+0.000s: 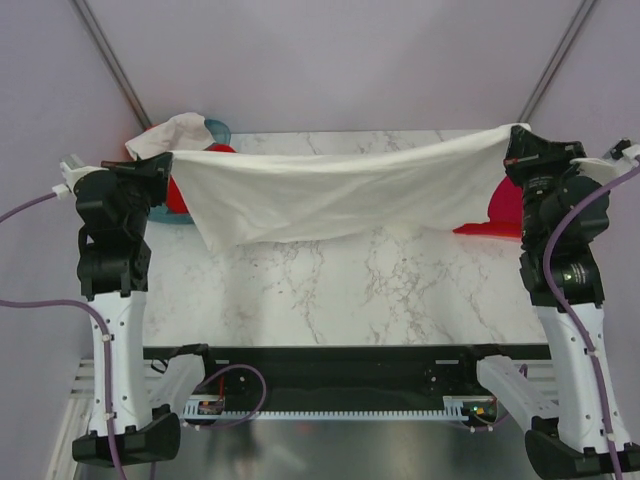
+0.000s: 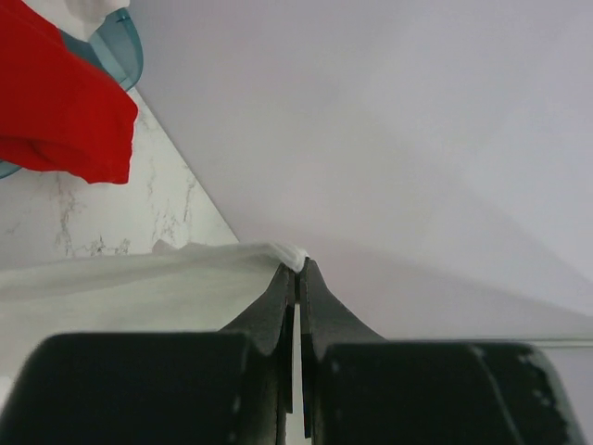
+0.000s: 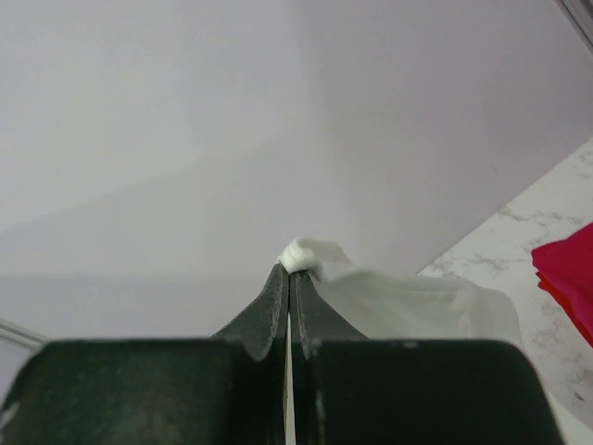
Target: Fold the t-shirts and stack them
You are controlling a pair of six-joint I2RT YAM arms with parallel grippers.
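The left gripper [image 2: 296,271] is pinched closed on one corner of the white t-shirt [image 1: 330,195]; a small tuft of cloth shows just past its tips; the right gripper [image 3: 289,271] is clamped on the opposite corner, with a crumpled nub of white fabric bunched at its tips. Both grippers are raised above the marble worktop [image 1: 380,290]; the white t-shirt spans the whole gap between them; its upper edge runs almost taut from one gripper to the other, sagging a little in the middle. The rest hangs below that edge as a loose sheet, about as deep on the left gripper's side as on the right's; whether its lowest fold touches the worktop I cannot tell.

Beyond and just beside the left gripper sits a teal basket [image 1: 218,128]; a red t-shirt [image 2: 56,102] is draped over its rim, partly hidden behind the hanging white cloth in the overhead view; a pale cloth [image 1: 172,132] lies heaped at the basket's far side. Below the right gripper, on its inner side, a crimson-pink t-shirt [image 1: 500,208] lies on the worktop, well apart from the basket.
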